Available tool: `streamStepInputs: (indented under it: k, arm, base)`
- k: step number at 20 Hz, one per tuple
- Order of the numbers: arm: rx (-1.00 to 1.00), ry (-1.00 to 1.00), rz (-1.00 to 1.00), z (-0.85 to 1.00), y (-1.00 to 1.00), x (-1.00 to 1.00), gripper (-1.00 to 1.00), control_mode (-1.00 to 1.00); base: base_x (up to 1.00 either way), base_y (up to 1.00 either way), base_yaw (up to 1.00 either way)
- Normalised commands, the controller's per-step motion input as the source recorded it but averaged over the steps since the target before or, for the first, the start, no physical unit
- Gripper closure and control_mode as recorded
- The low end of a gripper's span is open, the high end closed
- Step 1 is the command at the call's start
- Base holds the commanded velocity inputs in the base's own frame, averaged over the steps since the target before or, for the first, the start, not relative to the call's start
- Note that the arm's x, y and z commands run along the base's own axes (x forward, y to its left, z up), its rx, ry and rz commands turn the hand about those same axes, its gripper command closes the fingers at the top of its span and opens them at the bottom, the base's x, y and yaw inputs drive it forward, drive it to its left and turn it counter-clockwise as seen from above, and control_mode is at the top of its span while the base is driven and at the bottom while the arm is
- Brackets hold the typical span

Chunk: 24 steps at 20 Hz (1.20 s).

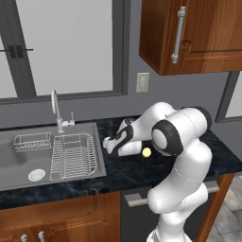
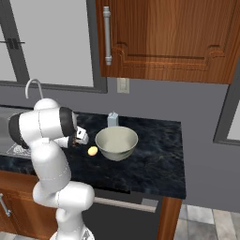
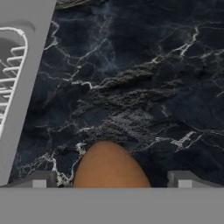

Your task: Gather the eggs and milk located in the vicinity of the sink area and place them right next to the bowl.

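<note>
End effector straddles brown egg, fingers apart.

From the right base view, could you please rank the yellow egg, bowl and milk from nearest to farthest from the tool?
1. Yellow egg: on the counter just right of the tool.
2. Bowl: further right, beyond the egg.
3. Milk: behind the bowl, by the wall.

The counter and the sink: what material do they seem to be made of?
The counter looks like polished dark stone, perhaps marble or granite: black with pale veins. The sink looks like brushed stainless steel: even grey with a soft sheen.
</note>
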Motion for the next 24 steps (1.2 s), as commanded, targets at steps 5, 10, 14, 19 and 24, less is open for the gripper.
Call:
streamStepInputs:
  k: [5,10,14,19,24]
  arm:
    - [0.00,0.01,0.00,-0.24,0.03,0.10,1.00,-1.00]
    - [0.00,0.00,0.00,-0.01,0.00,0.00,1.00,-1.00]
    - [0.00,-0.05,-0.01,0.00,0.00,-0.04,1.00,-1.00]
    - [0.00,-0.05,-0.06,0.03,0.00,-0.12,1.00,-1.00]
    - [0.00,0.00,-0.08,0.07,-0.01,-0.24,1.00,-1.00]
  base:
    - [0.00,0.00,0.00]
    - [0.00,0.00,0.00]
    - [0.00,0.00,0.00]
    - [0.00,0.00,0.00]
    - [0.00,0.00,0.00]
